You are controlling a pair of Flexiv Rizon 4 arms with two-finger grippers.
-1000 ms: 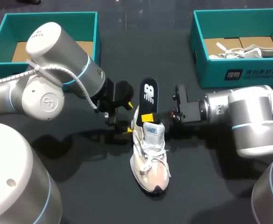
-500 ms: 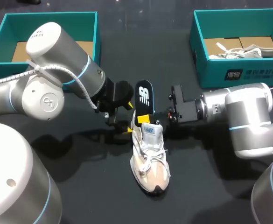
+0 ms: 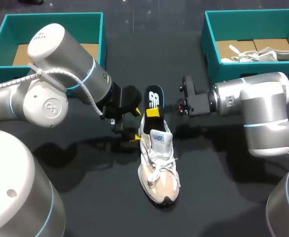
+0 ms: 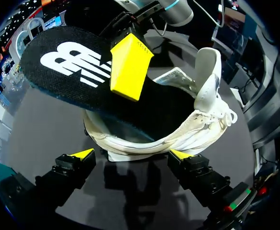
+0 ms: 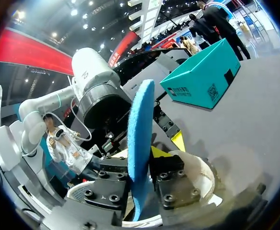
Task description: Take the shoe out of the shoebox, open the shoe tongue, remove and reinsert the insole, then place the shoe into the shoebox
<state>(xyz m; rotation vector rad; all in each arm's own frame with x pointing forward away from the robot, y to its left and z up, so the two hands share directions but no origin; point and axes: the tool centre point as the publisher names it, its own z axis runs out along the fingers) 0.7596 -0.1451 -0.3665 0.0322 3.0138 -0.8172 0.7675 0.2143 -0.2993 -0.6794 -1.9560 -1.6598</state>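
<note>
A white and beige shoe (image 3: 157,165) lies on the dark table, toe toward the front edge. A black insole (image 3: 154,97) with a white logo stands out of its heel opening. My right gripper (image 3: 153,112) reaches in from the right and is shut on the insole; in the right wrist view the insole's blue underside (image 5: 140,139) runs edge-on between the fingers of this gripper (image 5: 142,165). My left gripper (image 4: 131,154) is open, its yellow tips both to the left of the shoe's heel (image 4: 140,139) without pinching it. My other arm's yellow finger (image 4: 130,67) presses on the insole (image 4: 68,62).
A teal shoebox (image 3: 223,74) at the back right holds another pale shoe (image 3: 263,54). A second teal box (image 3: 103,37) stands at the back left behind my left arm (image 3: 60,84).
My right gripper has drawn back toward the table's rear, and its yellow tip sits higher on the insole. The insole has tipped slightly left. The left arm and the shoe have stayed put.
</note>
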